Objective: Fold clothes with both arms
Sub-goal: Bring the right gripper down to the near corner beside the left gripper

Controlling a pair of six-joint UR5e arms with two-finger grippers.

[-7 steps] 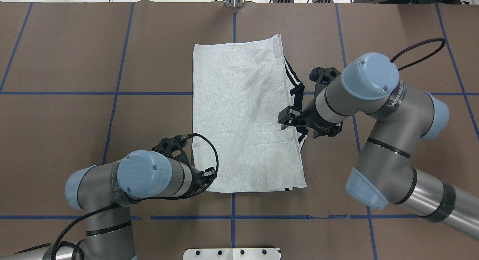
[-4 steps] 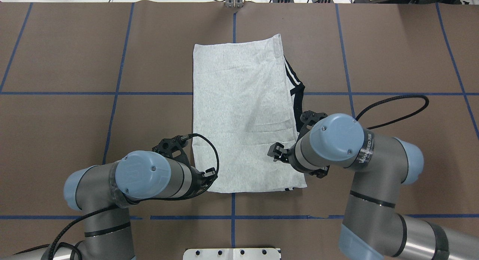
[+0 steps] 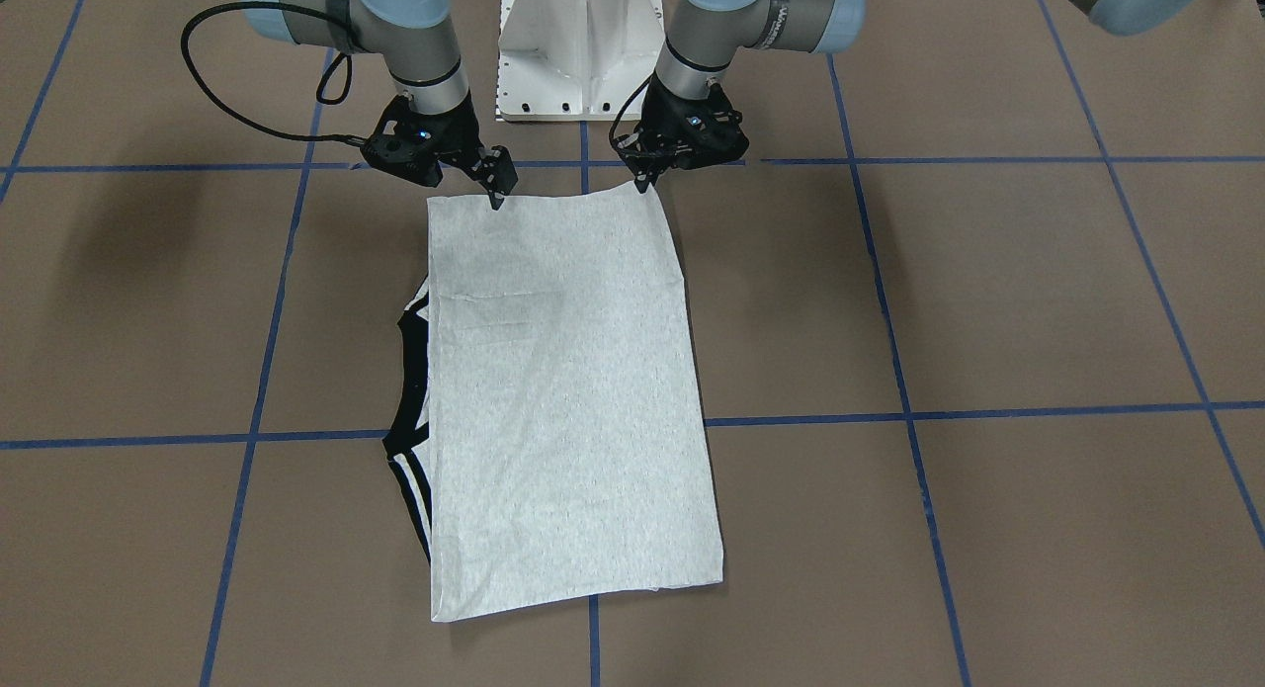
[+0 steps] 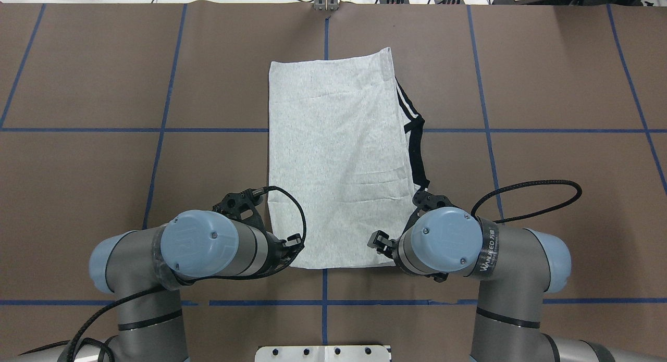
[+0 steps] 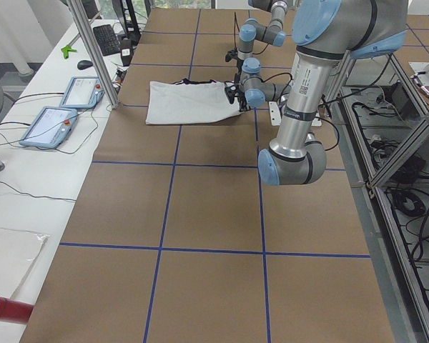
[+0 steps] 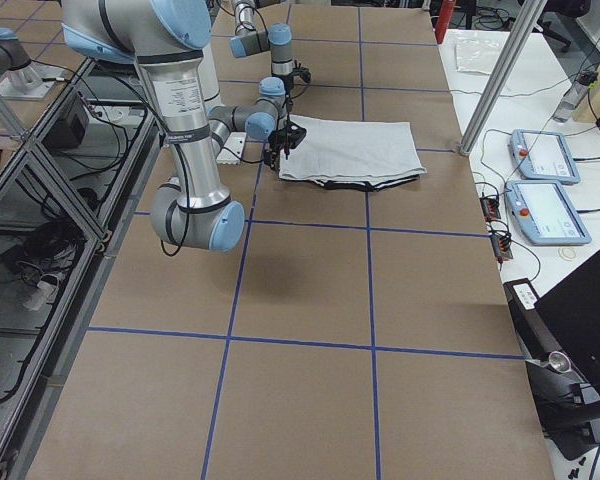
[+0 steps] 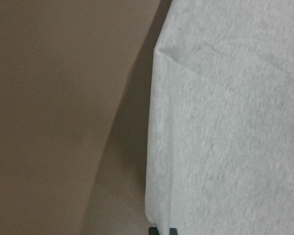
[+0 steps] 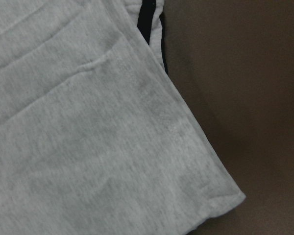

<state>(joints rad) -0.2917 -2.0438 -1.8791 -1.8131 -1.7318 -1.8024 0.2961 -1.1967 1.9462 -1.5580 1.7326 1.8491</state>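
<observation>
- Grey heather cloth, plain on its upper face: the T-shirt (image 4: 338,159) lies folded into a long rectangle on the brown table (image 4: 104,91). It stretches away from both grippers, with its two near corners right at their fingertips.
- A black neck band (image 4: 417,153) and black double stripes (image 4: 405,104) poke out from under the long edge on the right gripper's side, beyond that gripper.
- Shallow creases (image 4: 375,182) run across the cloth just ahead of the right gripper.
- The left arm (image 4: 203,245) is bent low with its wrist turned inward, and the left gripper (image 3: 647,178) holds the shirt's near left corner a little above the table. Its wrist camera shows only two dark tips at the frame's bottom edge beside that corner. The fingers are pinching the cloth.
- The right arm (image 4: 448,242) mirrors that pose, elbow out and wrist turned inward. The right gripper (image 3: 496,183) is tipped down over the near right corner, which lies flat in its wrist view. Its fingers are wide open.
- A second ago the right gripper was midway along the striped edge. It has since swung back towards the robot to the near corner, while the left arm and the shirt have not moved.
</observation>
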